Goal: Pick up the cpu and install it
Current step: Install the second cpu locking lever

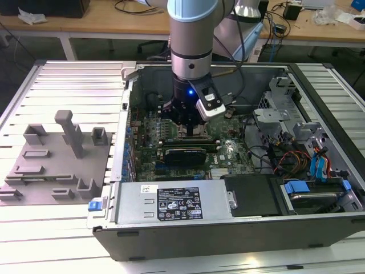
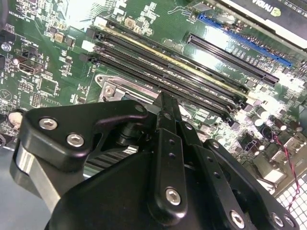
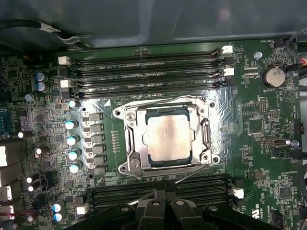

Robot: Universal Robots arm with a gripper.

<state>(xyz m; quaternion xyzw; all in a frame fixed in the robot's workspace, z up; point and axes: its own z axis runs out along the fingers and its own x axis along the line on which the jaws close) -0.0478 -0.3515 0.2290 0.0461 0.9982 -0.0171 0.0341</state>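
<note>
While the cpu (image 3: 169, 140) sits in its socket, the gripper (image 1: 187, 128), fingers together, hangs upright above.

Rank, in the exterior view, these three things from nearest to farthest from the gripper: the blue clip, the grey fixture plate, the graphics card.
1. Graphics card: inside the case, just below the gripper in the picture.
2. Blue clip: at the case's outer corner, toward the exterior view's left.
3. Grey fixture plate: outside the case, farther to the exterior view's left.
</note>
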